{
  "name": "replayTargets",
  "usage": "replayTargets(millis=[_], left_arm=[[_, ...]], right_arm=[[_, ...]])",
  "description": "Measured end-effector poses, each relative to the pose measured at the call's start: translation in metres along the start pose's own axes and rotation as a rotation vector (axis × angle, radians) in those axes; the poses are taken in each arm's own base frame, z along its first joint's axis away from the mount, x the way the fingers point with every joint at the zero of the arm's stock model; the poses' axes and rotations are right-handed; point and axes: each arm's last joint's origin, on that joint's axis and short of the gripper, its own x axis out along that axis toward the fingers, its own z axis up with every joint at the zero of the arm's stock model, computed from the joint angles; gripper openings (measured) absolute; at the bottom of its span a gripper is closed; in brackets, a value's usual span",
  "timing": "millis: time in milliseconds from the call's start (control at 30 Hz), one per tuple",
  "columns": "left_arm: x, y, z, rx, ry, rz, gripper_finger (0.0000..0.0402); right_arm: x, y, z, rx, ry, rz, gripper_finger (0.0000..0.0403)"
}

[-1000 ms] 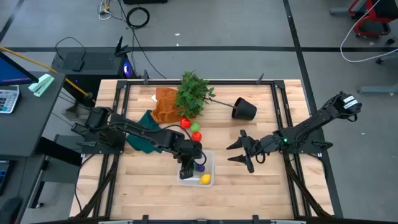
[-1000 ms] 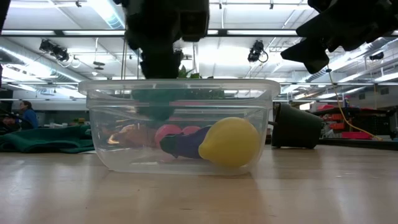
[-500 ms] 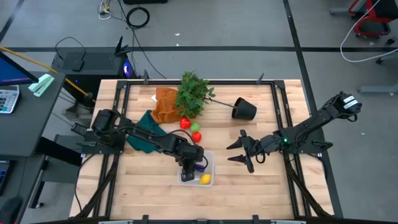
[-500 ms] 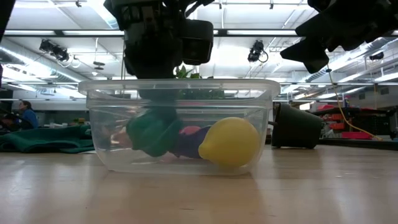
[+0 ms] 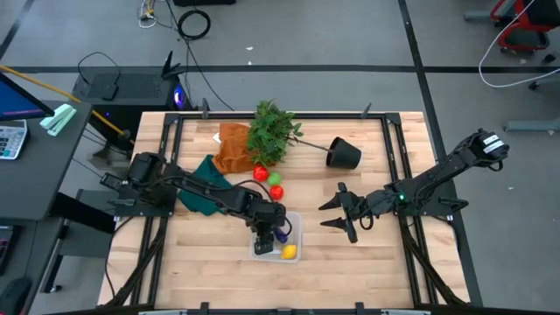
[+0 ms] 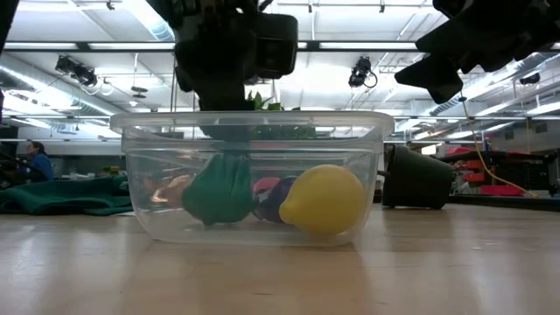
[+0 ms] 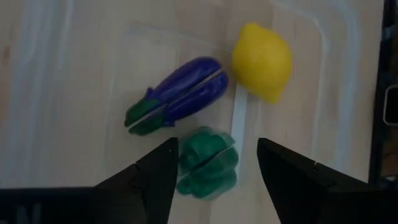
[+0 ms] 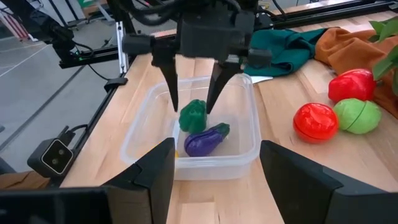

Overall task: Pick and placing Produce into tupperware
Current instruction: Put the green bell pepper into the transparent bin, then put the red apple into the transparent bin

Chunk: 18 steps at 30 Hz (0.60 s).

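Observation:
The clear tub (image 5: pixel 293 223) stands on the table near its front middle. It holds a yellow lemon (image 7: pixel 262 61), a purple eggplant (image 7: pixel 186 93) and a green pepper (image 7: pixel 208 163), which rests on the tub's floor (image 6: pixel 217 188). My left gripper (image 8: pixel 193 93) is open, reaching down into the tub, with a finger on either side of the pepper's top. My right gripper (image 5: pixel 331 217) is open and empty above the table, right of the tub. Two red pieces (image 8: pixel 315 121) (image 8: pixel 351 84) and a green one (image 8: pixel 356 115) lie on the table beyond the tub's far side.
A leafy plant (image 5: pixel 273 131) lies at the far middle, with its black pot (image 5: pixel 343 154) on its side to the right. An orange cloth (image 5: pixel 232 149) and a dark green cloth (image 5: pixel 203 188) lie left of the loose produce. Bare wood shows at the front left and right.
My left gripper has gone down into the tub with the green pepper. The pepper hung near the rim a second ago and now rests on the tub's floor beside the eggplant and the lemon.

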Motion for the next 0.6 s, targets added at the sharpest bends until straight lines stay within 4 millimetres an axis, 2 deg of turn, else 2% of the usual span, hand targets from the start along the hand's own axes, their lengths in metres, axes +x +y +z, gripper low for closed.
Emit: replayTargets(millis=[133,267,433,600], left_arm=[[-0.016,0.0,0.007,0.02,-0.037,-0.009,0.0233],[-0.04,-0.004,0.016,0.059,-0.108,0.002,0.0229],[-0.067,0.005,0.017,0.051,-0.149,0.141,0.0219],[-0.079,0.021,0.011,0.027,-0.103,0.303,0.0211]], right_arm=[[0.0,0.0,0.0,-0.001,0.004,-0.002,0.0195],[0.0,0.0,-0.001,-0.002,0.008,-0.003,0.0195],[0.0,-0.001,-0.001,-0.004,0.005,-0.02,0.0195],[0.0,-0.003,0.0,-0.016,-0.006,-0.056,0.0195]])
